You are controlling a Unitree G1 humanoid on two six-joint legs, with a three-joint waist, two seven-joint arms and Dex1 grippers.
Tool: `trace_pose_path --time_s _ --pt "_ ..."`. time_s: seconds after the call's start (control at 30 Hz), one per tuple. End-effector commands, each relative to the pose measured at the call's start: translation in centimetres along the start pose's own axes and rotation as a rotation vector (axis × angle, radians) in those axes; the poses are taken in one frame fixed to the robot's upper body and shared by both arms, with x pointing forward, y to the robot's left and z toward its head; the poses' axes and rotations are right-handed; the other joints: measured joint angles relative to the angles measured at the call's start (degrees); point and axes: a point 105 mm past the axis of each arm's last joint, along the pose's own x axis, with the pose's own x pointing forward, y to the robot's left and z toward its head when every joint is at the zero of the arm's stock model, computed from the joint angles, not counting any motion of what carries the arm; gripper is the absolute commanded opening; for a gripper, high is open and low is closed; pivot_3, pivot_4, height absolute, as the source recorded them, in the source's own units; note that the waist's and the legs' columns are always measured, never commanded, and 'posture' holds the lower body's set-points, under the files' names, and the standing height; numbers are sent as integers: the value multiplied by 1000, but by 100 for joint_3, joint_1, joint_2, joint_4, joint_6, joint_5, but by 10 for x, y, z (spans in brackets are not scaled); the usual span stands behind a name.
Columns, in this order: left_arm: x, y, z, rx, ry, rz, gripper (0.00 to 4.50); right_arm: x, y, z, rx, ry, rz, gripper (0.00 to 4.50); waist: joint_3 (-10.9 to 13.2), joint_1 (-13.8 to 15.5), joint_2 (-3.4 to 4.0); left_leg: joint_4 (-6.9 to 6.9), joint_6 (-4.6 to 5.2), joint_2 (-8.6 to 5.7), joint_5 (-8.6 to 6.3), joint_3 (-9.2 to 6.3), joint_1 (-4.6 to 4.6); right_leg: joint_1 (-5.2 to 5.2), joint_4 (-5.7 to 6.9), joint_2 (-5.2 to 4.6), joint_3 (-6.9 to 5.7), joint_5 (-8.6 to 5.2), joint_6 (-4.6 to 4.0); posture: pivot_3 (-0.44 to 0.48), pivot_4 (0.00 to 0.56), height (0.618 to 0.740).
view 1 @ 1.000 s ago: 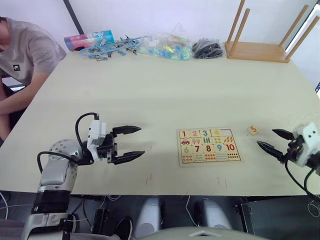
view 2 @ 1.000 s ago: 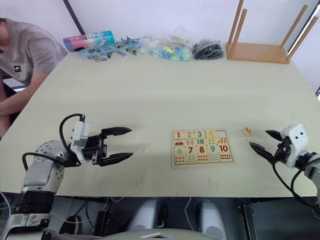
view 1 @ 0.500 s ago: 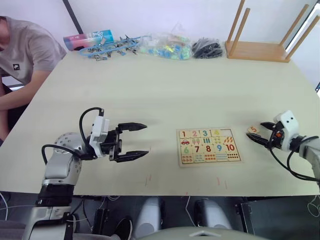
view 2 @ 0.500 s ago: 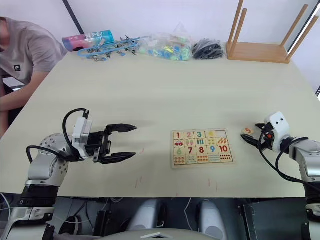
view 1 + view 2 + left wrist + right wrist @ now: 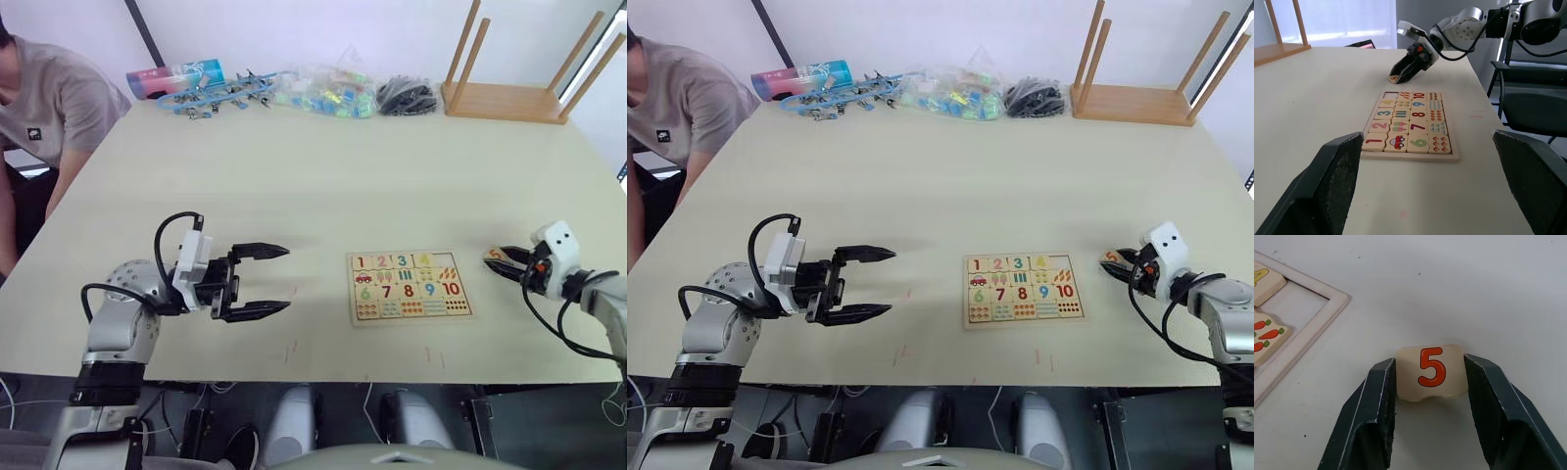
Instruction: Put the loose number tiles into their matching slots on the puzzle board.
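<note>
Pale cream and matte, the worktop [image 5: 323, 186] spreads wide with most of its surface bare; the puzzle board [image 5: 411, 286] lies flat near the front edge, right of centre. It is a rectangular pale-wood board with a thin raised frame, its squares printed with coloured digits and small counting pictures. Tiles 1, 2, 3 and 4 sit in the upper row, and the last slot [image 5: 1295, 308] at the right end of that row is a bare shallow recess beside the yellow 4.

Just right of the board, apart from its frame, the 5 tile [image 5: 1432, 370] rests on the worktop: a small pale-wood square with rounded corners and a glossy red digit. The right gripper [image 5: 1430, 382] has its black fingers [image 5: 1376, 406] pressed against the tile's two opposite sides, clamped on it. Open worktop lies between tile and board.

The left gripper [image 5: 263, 281] hovers over bare worktop well left of the board, fingers spread wide apart and holding nothing.

Along the far edge lie a blue-and-pink tube [image 5: 174, 76], blue clips [image 5: 220, 93], a clear bag of coloured pieces [image 5: 323, 93] and a dark bundle [image 5: 405, 95]. An upturned wooden stool [image 5: 519, 93] stands at the far right corner. A person in a grey shirt [image 5: 49, 98] sits at the left side
</note>
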Motion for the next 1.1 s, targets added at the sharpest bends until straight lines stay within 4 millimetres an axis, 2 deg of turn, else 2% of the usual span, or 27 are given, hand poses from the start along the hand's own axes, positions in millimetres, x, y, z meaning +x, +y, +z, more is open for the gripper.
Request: trace_pose_path --time_s 0.03,0.13,0.3,0.53,0.8,1.1 --pt "1 -1 5 31 -12 -20 4500 -8 -2 -5 29 9 -78 1547 0 6 0 0 0 0 0 -1 0 0 0 0 0 0 0 0 150 737" --pt "1 -1 5 34 -13 -34 4500 -19 6 -4 78 -8 -152 1547 0 26 1 0 0 2 0 -7 -4 0 0 -2 -7 0 0 0 150 737" --pt "1 0 4 39 -11 -58 4500 -34 33 -6 159 -6 -252 1547 1 7 1 -2 0 2 0 -12 -10 -1 -1 -5 -12 0 0 0 150 737" --pt "2 0 3 43 -11 -79 4500 -45 62 -13 289 -10 -394 1547 -1 -9 0 -3 0 3 0 -11 -8 -6 0 0 -7 -2 -2 0 150 737" --pt "0 -1 1 37 -8 -77 4500 -54 78 -21 456 9 -460 1547 -1 -3 0 -4 0 5 0 -11 -9 -7 0 -2 -7 -2 -2 0 150 737" --pt "1 0 0 36 -10 -77 4500 -52 79 -32 425 59 -463 1547 -1 -9 0 -5 0 4 0 -10 -9 -7 -1 -1 -7 -2 -2 0 150 737"
